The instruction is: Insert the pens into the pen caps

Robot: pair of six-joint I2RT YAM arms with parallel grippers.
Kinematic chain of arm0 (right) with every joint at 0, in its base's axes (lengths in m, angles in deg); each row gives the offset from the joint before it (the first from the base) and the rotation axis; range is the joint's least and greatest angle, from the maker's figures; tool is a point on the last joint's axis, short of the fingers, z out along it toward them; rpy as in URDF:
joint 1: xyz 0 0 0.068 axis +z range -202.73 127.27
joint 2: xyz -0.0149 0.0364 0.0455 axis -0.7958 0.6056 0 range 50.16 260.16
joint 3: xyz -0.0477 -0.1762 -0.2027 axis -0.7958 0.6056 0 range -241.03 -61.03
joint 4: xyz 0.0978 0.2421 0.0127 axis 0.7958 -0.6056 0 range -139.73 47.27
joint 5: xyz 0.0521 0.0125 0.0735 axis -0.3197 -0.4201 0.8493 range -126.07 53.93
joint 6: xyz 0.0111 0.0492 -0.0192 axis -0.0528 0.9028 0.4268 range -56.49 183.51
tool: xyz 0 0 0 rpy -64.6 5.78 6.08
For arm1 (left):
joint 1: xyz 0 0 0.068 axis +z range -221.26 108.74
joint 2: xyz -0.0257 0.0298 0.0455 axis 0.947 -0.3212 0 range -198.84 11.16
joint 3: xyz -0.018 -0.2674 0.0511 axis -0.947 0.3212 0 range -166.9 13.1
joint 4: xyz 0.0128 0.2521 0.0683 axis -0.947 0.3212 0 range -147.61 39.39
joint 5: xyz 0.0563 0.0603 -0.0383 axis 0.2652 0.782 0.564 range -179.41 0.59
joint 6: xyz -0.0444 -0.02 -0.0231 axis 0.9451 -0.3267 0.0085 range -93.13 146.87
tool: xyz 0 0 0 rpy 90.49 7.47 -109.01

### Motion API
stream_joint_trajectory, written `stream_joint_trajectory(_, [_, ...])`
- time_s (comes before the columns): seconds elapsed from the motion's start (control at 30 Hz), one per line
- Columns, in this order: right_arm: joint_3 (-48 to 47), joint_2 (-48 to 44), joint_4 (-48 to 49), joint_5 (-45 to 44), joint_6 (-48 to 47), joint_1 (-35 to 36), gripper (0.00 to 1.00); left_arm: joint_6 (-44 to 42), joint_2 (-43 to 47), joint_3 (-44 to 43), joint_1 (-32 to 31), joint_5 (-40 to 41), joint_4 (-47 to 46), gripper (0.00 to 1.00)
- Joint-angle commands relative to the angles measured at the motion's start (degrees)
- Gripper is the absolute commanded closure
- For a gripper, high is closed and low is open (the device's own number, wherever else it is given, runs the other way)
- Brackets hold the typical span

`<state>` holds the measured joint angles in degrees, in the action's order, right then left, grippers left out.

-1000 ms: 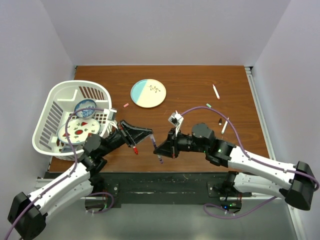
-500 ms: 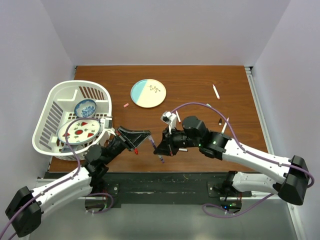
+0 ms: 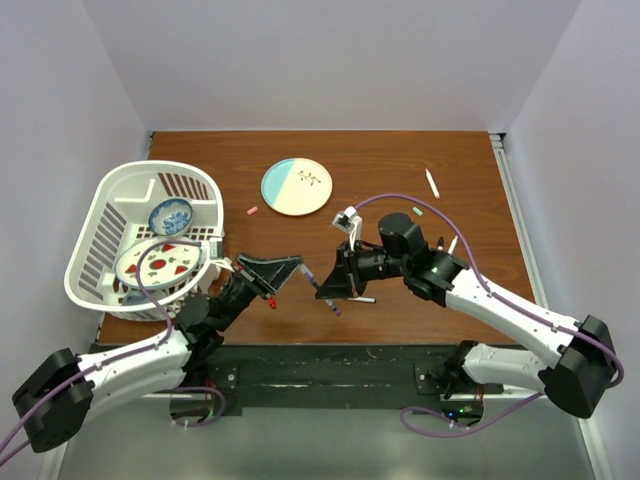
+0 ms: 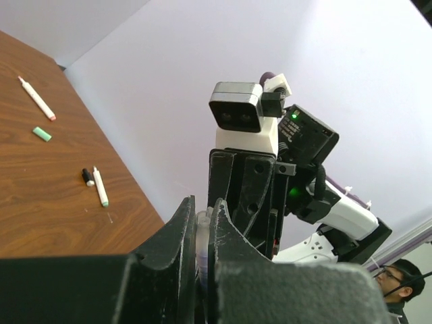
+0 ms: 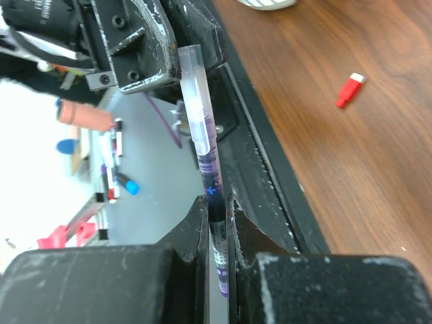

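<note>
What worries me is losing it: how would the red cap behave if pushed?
The red cap, a tiny tube on its side, probably rolls or skids easily. It looks stiff and light. Lying near the table edge, it could fall off.

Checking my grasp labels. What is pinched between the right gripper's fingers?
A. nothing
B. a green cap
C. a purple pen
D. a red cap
C: the right wrist view shows the purple pen clamped in the right gripper, while the red cap lies loose on the table.

A purple pen (image 5: 212, 177) slants upward, its tip inside a translucent lavender cap (image 5: 196, 94).
</note>
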<state>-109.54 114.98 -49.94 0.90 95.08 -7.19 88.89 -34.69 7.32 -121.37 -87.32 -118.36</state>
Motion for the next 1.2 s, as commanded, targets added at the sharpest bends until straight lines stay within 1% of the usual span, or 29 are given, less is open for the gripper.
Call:
stream_joint_trajectory(0.0, [-2.5, 0.9, 30.2, -14.0, 5.5, -6.4, 1.00, 2.5, 0.0, 4.1, -7.1, -26.2, 3.5, 1.00])
stream_joint_trajectory(0.03, [-1.2, 0.8, 30.9, -12.7, 6.0, -6.4, 1.00, 2.5, 0.1, 2.4, -7.1, -25.6, 4.8, 1.00])
stream_joint_trajectory(0.1, [2.4, 0.2, 32.2, -10.3, 6.1, -6.3, 1.00, 0.7, 0.3, -0.7, -7.0, -24.8, 11.6, 1.00])
stream_joint_trajectory(0.13, [3.6, 0.0, 32.3, -9.4, 5.9, -6.3, 1.00, 0.0, 0.1, -4.2, -7.0, -23.6, 14.1, 1.00])
stream_joint_trajectory(0.17, [4.6, -0.5, 32.4, -8.4, 5.7, -6.3, 1.00, -2.0, 0.1, -6.0, -7.0, -23.0, 19.1, 1.00])
stream_joint_trajectory(0.27, [8.8, -2.9, 32.6, -6.8, 5.8, -6.4, 1.00, -5.4, -0.4, -13.0, -6.7, -20.1, 27.7, 1.00])
stream_joint_trajectory(0.33, [11.0, -4.6, 31.5, -6.8, 5.8, -6.3, 0.99, -6.6, -1.2, -17.4, -5.7, -18.6, 31.2, 1.00])
stream_joint_trajectory(0.37, [11.5, -5.7, 30.3, -6.8, 5.9, -6.3, 0.90, -7.4, -1.5, -18.6, -5.3, -18.3, 34.1, 1.00])
stream_joint_trajectory(0.43, [12.7, -8.6, 28.7, -6.9, 5.4, -6.3, 0.84, -7.7, -2.8, -21.7, -3.3, -17.9, 36.8, 1.00])
stream_joint_trajectory(0.47, [13.0, -9.6, 25.8, -7.6, 5.3, -6.3, 0.72, -7.6, -3.3, -22.4, -2.5, -18.3, 38.2, 1.00])
stream_joint_trajectory(0.5, [13.6, -11.5, 24.5, -7.8, 5.2, -6.3, 0.67, -7.5, -4.1, -22.9, -0.9, -18.6, 38.3, 1.00])
stream_joint_trajectory(0.57, [14.6, -13.6, 21.4, -7.1, 5.1, -6.3, 0.60, -7.4, -5.0, -24.3, 1.2, -20.0, 39.3, 1.00])
stream_joint_trajectory(0.6, [16.2, -14.9, 20.3, -6.9, 5.1, -6.3, 0.56, -7.5, -5.9, -24.7, 3.3, -20.6, 39.7, 1.00])
stream_joint_trajectory(0.63, [16.9, -17.4, 18.9, -6.7, 4.6, -6.3, 0.54, -7.6, -6.4, -25.4, 4.3, -21.7, 39.8, 1.00])
stream_joint_trajectory(0.67, [17.6, -18.9, 14.2, -6.4, 3.7, -6.3, 0.52, -8.1, -7.3, -25.9, 5.1, -22.1, 39.8, 1.00])
stream_joint_trajectory(0.7, [17.9, -20.4, 10.9, -6.4, 2.5, -6.3, 0.48, -8.4, -8.0, -26.3, 6.5, -22.8, 39.9, 1.00])
stream_joint_trajectory(0.73, [18.1, -23.7, 7.8, -6.5, 0.0, -6.3, 0.46, -9.0, -8.6, -27.5, 7.2, -24.0, 40.4, 1.00])
stream_joint_trajectory(0.77, [18.3, -25.2, 2.2, -6.3, -0.9, -6.3, 0.42, -10.9, -10.2, -28.5, 7.7, -24.0, 42.6, 1.00])
stream_joint_trajectory(0.8, [18.4, -26.7, 0.1, -5.9, -1.5, -6.3, 0.39, -11.9, -11.0, -29.5, 8.2, -23.5, 44.2, 1.00])
stream_joint_trajectory(0.83, [18.4, -28.4, -1.6, -5.9, -2.1, -6.3, 0.30, -13.0, -11.9, -30.9, 8.4, -22.0, 45.5, 1.00])
stream_joint_trajectory(0.87, [18.3, -31.1, -3.9, -6.1, -1.9, -6.3, 0.26, -14.9, -14.1, -31.4, 8.4, -21.4, 46.5, 1.00])
stream_joint_trajectory(0.93, [18.1, -33.8, -5.3, -7.9, -0.4, -6.3, 0.19, -16.1, -16.9, -32.4, 8.8, -19.6, 47.0, 1.00])
stream_joint_trajectory(0.97, [17.9, -35.6, -6.1, -8.4, 0.2, -6.3, 0.18, -16.7, -20.1, -32.7, 9.0, -18.9, 47.0, 1.00])
stream_joint_trajectory(1.03, [17.3, -36.6, -6.9, -10.2, 1.5, -6.3, 0.15, -17.1, -23.7, -34.1, 9.6, -18.3, 46.6, 1.00])
stream_joint_trajectory(1.07, [16.9, -37.1, -7.9, -10.6, 1.7, -6.3, 0.14, -17.4, -27.3, -34.7, 9.9, -18.2, 46.7, 1.00])
stream_joint_trajectory(1.13, [16.5, -37.5, -8.6, -11.7, 2.3, -6.3, 0.13, -18.2, -30.6, -37.2, 10.6, -16.9, 47.4, 1.00])
stream_joint_trajectory(1.17, [16.3, -37.7, -9.6, -12.4, 2.4, -6.3, 0.13, -19.3, -33.7, -38.1, 10.6, -16.7, 48.3, 1.00])
